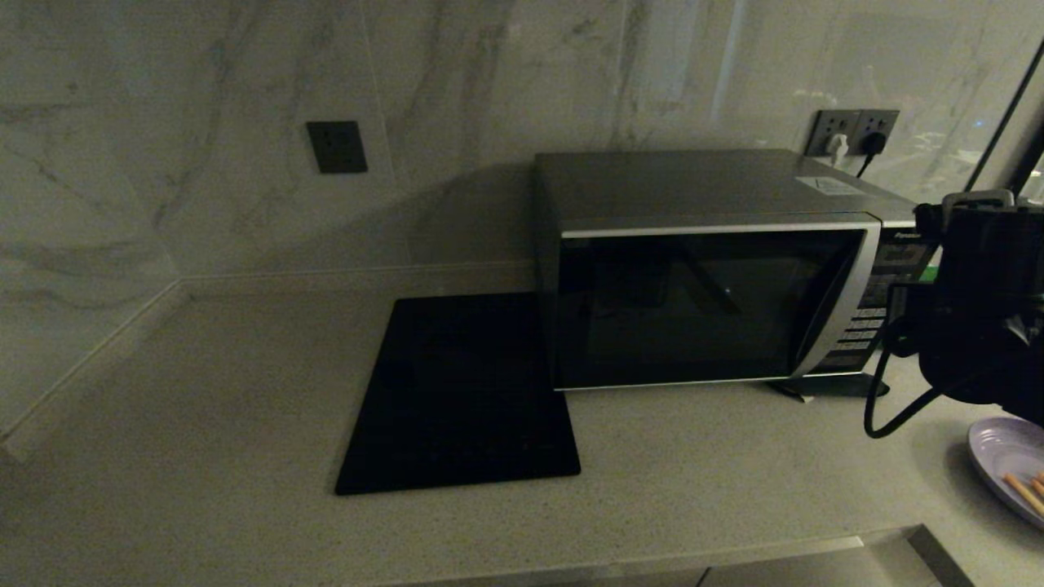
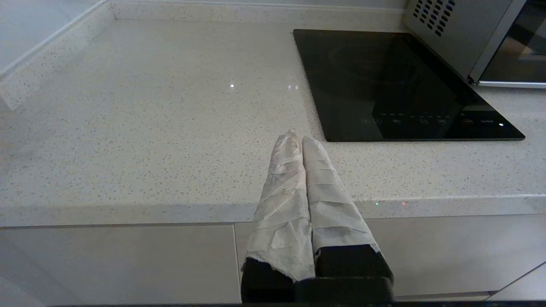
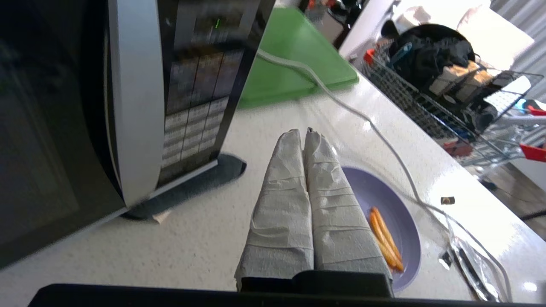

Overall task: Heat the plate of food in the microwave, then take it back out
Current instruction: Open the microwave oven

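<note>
With my right gripper point(image 3: 305, 132) pressed together above the plate of food point(image 3: 396, 213) near the counter's right edge, I'd hook the microwave point(image 1: 710, 302) handle squarely first.

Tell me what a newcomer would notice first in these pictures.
The big silver microwave with its dark door shut dominates the back of the counter, a flat black cooktop beside it. At the right edge, the right gripper, fingers shut, hangs above a lavender plate of food holding orange sticks. A green board lies beyond.
</note>
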Controlling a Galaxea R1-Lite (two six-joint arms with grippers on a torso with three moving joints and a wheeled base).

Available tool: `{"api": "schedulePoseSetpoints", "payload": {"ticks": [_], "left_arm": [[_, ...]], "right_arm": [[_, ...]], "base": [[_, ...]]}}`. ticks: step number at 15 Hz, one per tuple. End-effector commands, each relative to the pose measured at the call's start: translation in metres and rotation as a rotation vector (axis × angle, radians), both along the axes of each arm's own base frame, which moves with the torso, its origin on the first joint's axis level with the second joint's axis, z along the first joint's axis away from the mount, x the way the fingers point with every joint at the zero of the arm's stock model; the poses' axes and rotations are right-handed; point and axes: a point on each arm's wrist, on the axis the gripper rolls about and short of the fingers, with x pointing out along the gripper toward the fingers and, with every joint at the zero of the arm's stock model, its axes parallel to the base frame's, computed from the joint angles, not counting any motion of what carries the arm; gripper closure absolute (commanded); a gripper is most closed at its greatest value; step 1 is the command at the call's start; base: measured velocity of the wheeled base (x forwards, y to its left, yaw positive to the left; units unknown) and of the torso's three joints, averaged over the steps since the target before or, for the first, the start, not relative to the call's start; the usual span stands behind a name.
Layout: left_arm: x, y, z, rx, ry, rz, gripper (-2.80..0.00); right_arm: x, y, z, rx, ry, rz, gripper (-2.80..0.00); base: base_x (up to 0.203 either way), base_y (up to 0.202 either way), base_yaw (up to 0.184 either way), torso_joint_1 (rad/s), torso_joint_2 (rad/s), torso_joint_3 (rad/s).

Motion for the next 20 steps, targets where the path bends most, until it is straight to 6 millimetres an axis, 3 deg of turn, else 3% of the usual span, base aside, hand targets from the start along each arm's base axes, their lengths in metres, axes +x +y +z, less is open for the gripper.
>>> {"api": "schedulePoseSetpoints", "payload": {"ticks": [1,5,8,11,15,18,20], "left_arm": [[0.0,0.0,0.0,-0.001,-0.001,0.001,0.0],[0.0,0.0,0.0,-0.001,-0.001,0.002,0.0],[0.0,0.0,0.0,-0.001,-0.001,0.0,0.0],[0.0,0.0,0.0,-0.001,-0.001,0.001,0.0],[0.0,0.0,0.0,-0.001,-0.001,0.0,0.0],[0.0,0.0,0.0,-0.001,-0.001,0.001,0.0],[0.0,0.0,0.0,-0.001,-0.001,0.002,0.0]], "right_arm": [[0.008,0.002,-0.011,-0.008,0.033,-0.006,0.0],[0.01,0.003,-0.02,0.037,0.011,-0.011,0.0],[0.0,0.002,-0.021,0.063,-0.01,-0.014,0.0],[-0.022,0.013,-0.007,0.069,-0.07,-0.019,0.0],[-0.069,0.002,0.015,0.1,-0.173,-0.019,0.0],[-0.091,-0.004,-0.006,0.113,-0.135,-0.01,0.0],[-0.087,-0.002,-0.028,0.16,-0.108,-0.006,0.0]], "base": [[0.0,0.0,0.0,0.0,0.0,0.0],[0.0,0.0,0.0,0.0,0.0,0.0],[0.0,0.0,0.0,0.0,0.0,0.0],[0.0,0.0,0.0,0.0,0.0,0.0],[0.0,0.0,0.0,0.0,0.0,0.0],[0.0,0.0,0.0,0.0,0.0,0.0],[0.0,0.0,0.0,0.0,0.0,0.0]]}}
